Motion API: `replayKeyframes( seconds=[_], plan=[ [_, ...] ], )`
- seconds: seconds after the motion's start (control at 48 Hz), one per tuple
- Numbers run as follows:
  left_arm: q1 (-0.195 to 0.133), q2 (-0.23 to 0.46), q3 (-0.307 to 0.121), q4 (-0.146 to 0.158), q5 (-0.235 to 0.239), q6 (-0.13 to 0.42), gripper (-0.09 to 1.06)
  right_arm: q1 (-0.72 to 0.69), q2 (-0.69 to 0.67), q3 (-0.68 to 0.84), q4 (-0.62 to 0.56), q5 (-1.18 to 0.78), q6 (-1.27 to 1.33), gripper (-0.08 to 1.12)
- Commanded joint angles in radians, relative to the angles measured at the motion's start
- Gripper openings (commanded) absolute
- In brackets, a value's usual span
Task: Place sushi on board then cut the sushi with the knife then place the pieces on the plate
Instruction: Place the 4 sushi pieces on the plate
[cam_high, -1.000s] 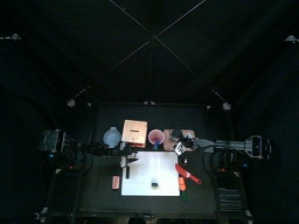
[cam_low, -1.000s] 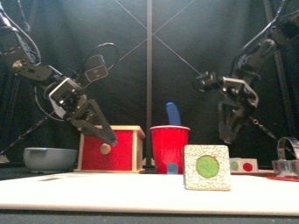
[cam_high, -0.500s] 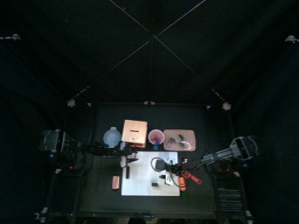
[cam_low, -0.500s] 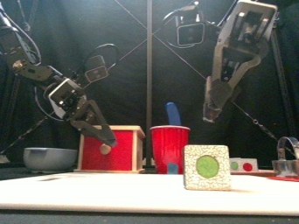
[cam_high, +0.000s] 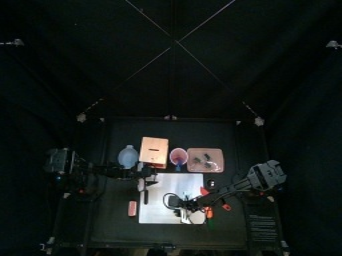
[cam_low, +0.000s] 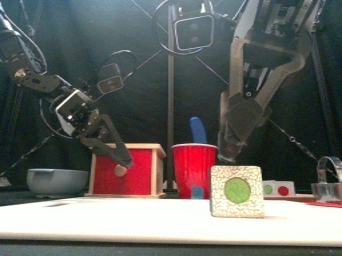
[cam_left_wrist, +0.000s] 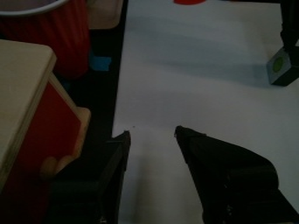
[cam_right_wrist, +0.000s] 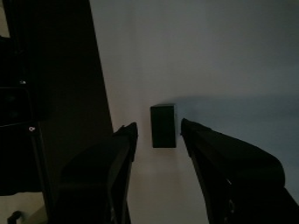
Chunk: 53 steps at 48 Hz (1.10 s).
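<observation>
One sushi piece (cam_low: 237, 191), pale with a green centre, stands on the white board (cam_low: 120, 215) toward its front. My right gripper (cam_low: 238, 140) hangs just above and behind the piece. In the right wrist view its jaws are open, with the piece (cam_right_wrist: 163, 125) showing between the fingertips. My left gripper (cam_low: 118, 155) is open and empty, held over the board's back left by the wooden box. A red knife (cam_high: 222, 206) lies at the board's right edge. The pink tray (cam_high: 207, 157) sits behind the board.
The red cup (cam_low: 194, 170) with the blue knife (cam_low: 198, 128) stands behind the board. To its left is the wooden box with its red drawer front (cam_low: 127, 170), and the blue-grey bowl (cam_low: 56, 180) sits at far left. A metal cutter (cam_low: 329, 178) stands at far right.
My right arm has swung from above the tray down and forward over the board, bringing its open jaws above the sushi piece. The left arm has stayed put.
</observation>
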Motion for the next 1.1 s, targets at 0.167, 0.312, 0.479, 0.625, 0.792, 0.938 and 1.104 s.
replayKeyframes(
  seconds=[0.167, 0.312, 0.479, 0.625, 0.792, 0.938, 1.104],
  plan=[
    [-0.003, -0.005, -0.018, -0.002, -0.005, -0.002, 0.83, -0.006, 0.029, -0.032, -0.006, -0.005, -0.005, 0.81],
    [-0.003, -0.005, -0.018, -0.006, -0.003, -0.002, 0.83, -0.008, 0.055, -0.037, -0.008, -0.005, -0.005, 0.8],
    [-0.003, -0.005, -0.017, -0.015, -0.003, 0.0, 0.83, -0.009, 0.058, -0.037, -0.018, -0.005, -0.003, 0.72],
    [-0.003, -0.005, -0.017, -0.015, -0.003, 0.0, 0.83, -0.014, 0.028, -0.026, -0.026, 0.0, -0.003, 0.6],
    [-0.003, -0.005, -0.018, -0.015, -0.005, 0.0, 0.83, -0.058, -0.067, 0.034, -0.02, 0.029, -0.002, 0.6],
    [-0.003, -0.005, -0.018, -0.015, -0.005, 0.0, 0.83, -0.135, -0.186, 0.13, -0.017, 0.071, 0.0, 0.6],
    [-0.003, -0.005, -0.018, -0.015, -0.005, 0.002, 0.83, -0.259, -0.313, 0.23, -0.023, 0.121, 0.0, 0.6]
  ],
)
